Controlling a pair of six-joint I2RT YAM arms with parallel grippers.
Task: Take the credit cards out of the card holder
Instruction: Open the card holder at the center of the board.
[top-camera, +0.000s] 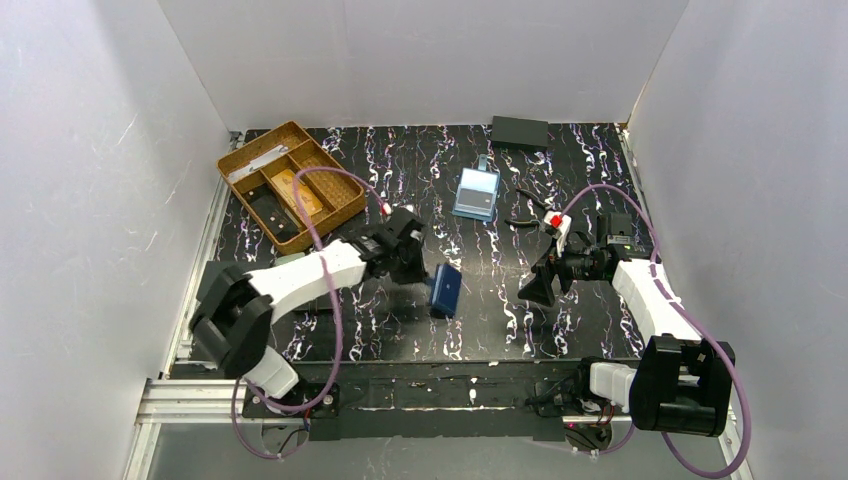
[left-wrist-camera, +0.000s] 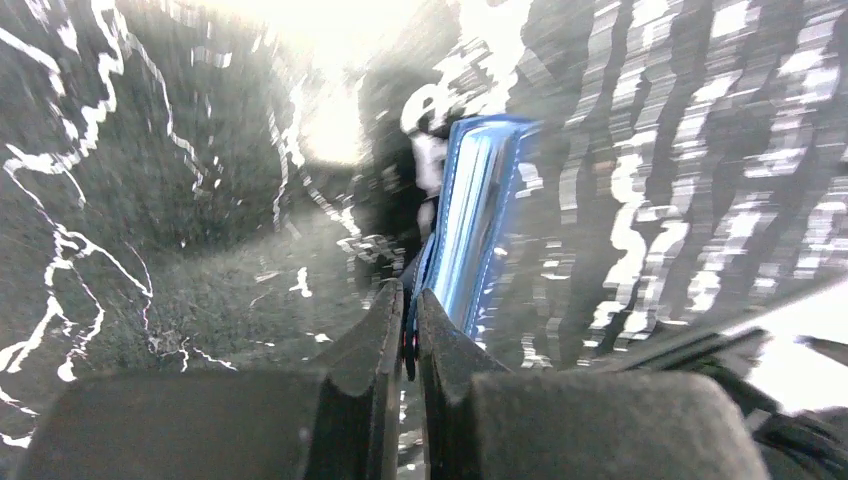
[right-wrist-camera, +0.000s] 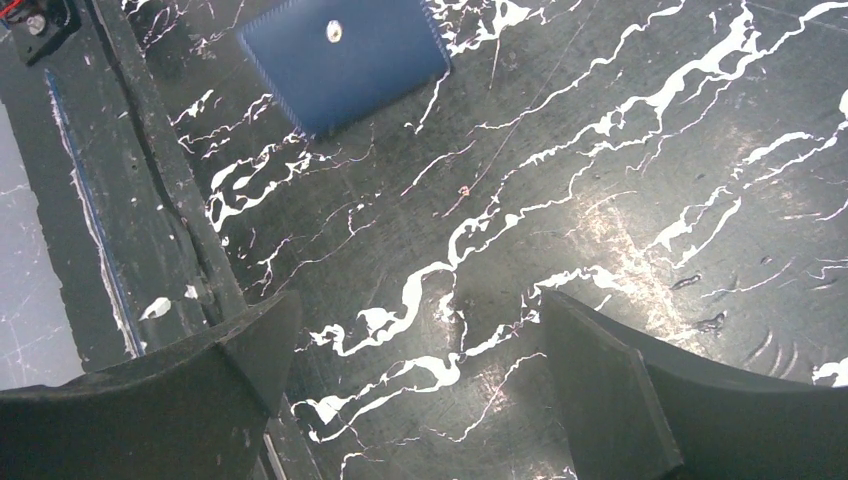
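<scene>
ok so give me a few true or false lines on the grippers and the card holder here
1. The left gripper is shut on the card holder. True.
2. The right gripper grips a card. False: it is open and empty.
3. The card holder lies inside the tray. False: it is outside the tray, in the left gripper's hold.
4. A light blue case lies farther back than the card holder. True.

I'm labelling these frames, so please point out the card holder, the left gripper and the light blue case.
card holder (right-wrist-camera: 345, 70): right wrist view, on its navy outer face.
left gripper (left-wrist-camera: 410, 300): left wrist view, between its closed fingertips.
light blue case (top-camera: 477, 195): top view, on its middle.
</scene>
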